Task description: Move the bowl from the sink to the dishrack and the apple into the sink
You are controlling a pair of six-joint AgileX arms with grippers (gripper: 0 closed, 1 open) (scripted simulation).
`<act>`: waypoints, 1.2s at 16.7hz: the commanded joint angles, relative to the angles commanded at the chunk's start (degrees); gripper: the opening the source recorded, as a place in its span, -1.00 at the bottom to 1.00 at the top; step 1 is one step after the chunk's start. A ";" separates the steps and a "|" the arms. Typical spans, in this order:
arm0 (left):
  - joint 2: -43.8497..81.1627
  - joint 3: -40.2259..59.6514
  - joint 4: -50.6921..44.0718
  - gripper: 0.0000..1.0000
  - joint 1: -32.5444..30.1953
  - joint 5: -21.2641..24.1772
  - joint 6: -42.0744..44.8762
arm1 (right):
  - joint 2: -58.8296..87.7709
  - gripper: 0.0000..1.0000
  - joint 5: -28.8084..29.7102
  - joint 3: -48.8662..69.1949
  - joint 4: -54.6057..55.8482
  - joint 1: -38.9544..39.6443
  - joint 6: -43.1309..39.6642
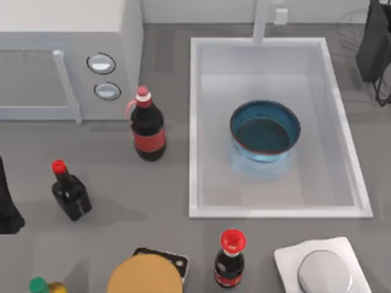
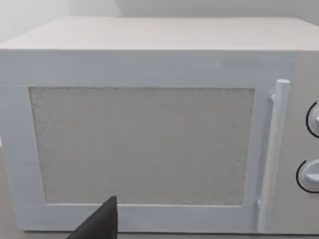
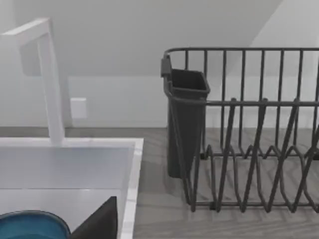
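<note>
A grey table [image 1: 165, 183] seen from above carries a large white rectangular sink [image 1: 195, 122] with a raised pale rim and a white faucet post [image 1: 261, 21] at its far edge. Inside the basin, near its middle, sits the bowl [image 1: 265, 130]: round, deep blue outside, dark teal inside, with a thin reddish-brown rim. The left arm [image 1: 7, 201] is a dark shape at the top view's left edge; its wrist camera faces a white boxy microwave [image 2: 149, 134] with a speckled door panel, a white bar handle [image 2: 273, 154] and two round knobs. A dark fingertip of the left tool [image 2: 99, 224] pokes into that view, but whether it is released or clenched cannot be told. The right arm [image 1: 374, 43] is out of the top view; its wrist camera looks over the sink's corner at a dark wire dishrack [image 3: 249, 149] with thin upright bars and a solid dark utensil cup [image 3: 184, 119]. A dark fingertip of the right tool [image 3: 102, 221] shows there near the bowl's rim; its state cannot be told. On the table left of the sink stand two dark glossy bottles with red caps, one large [image 1: 147, 125], one small [image 1: 69, 190]; a third [image 1: 230, 259] stands in front of the sink, beside a flat silver disc on a white square [image 1: 324, 268].
</note>
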 joint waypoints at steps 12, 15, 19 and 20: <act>0.00 0.00 0.00 1.00 0.00 0.00 0.00 | 20.58 1.00 0.51 28.89 -6.44 4.48 6.81; 0.00 0.00 0.00 1.00 0.00 0.00 0.00 | 35.08 1.00 1.37 45.26 -12.94 7.03 9.83; 0.00 0.00 0.00 1.00 0.00 0.00 0.00 | 59.03 1.00 2.94 69.43 -25.10 11.22 13.89; 0.00 0.00 0.00 1.00 0.00 0.00 0.00 | 65.64 1.00 3.37 75.56 -28.55 12.38 14.91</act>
